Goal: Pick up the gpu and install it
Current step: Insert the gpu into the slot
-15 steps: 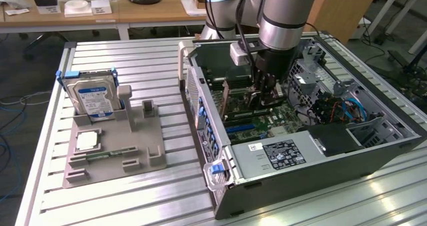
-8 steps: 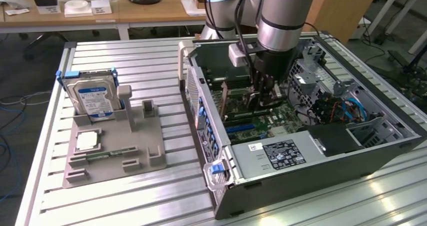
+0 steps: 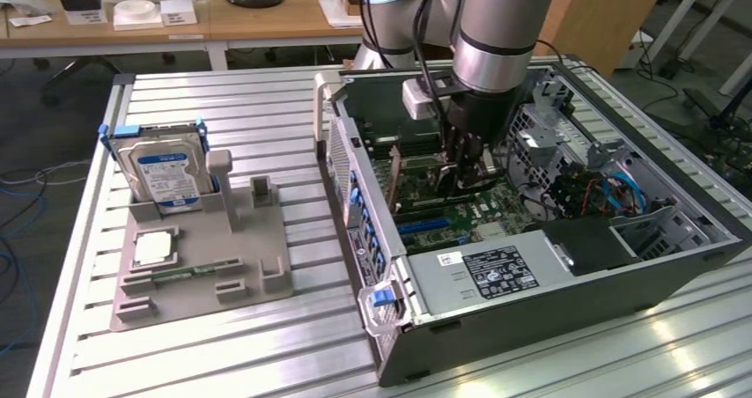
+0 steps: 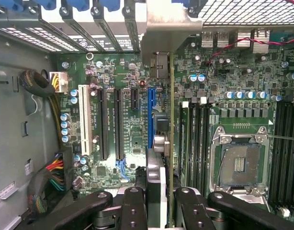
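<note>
The gpu stands on edge over the green motherboard inside the open computer case. Its silvery bracket points at the rear slot openings. My gripper is shut on the card's near end, with black fingers on both sides of it. The card's edge runs beside the long blue slot; I cannot tell whether it is seated. In the exterior view my gripper reaches straight down into the case, and the gpu extends from it toward the case's rear wall.
A grey holder at the exterior view's left carries a hard drive, a processor chip and a memory stick. A power supply, drive cage and cable bundles crowd the case.
</note>
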{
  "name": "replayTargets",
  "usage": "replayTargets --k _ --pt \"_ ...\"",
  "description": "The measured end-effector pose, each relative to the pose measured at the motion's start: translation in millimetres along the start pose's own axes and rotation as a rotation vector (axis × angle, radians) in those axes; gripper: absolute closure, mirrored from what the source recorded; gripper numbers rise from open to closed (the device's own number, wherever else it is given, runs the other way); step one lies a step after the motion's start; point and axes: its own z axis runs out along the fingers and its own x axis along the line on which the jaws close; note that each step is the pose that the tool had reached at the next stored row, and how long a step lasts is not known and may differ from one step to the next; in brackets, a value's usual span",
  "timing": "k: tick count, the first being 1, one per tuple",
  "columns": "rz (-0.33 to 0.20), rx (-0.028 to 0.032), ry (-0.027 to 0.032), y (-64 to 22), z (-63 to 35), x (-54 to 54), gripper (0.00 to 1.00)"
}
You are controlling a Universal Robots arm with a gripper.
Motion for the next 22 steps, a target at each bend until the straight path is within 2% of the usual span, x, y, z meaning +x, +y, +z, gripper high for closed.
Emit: replayTargets --k 7,10,11,22 --pt "0.0 0.0001 -0.0002 2.4 6.4 0.0 0.72" --pt "0.0 0.0101 -0.0003 3.4 8.7 0.1 0.72" --pt "0.0 0.011 -0.0003 4.1 9.1 0.1 0.72" --pt "0.0 0.0114 -0.0004 7.8 15.9 2.1 0.72"
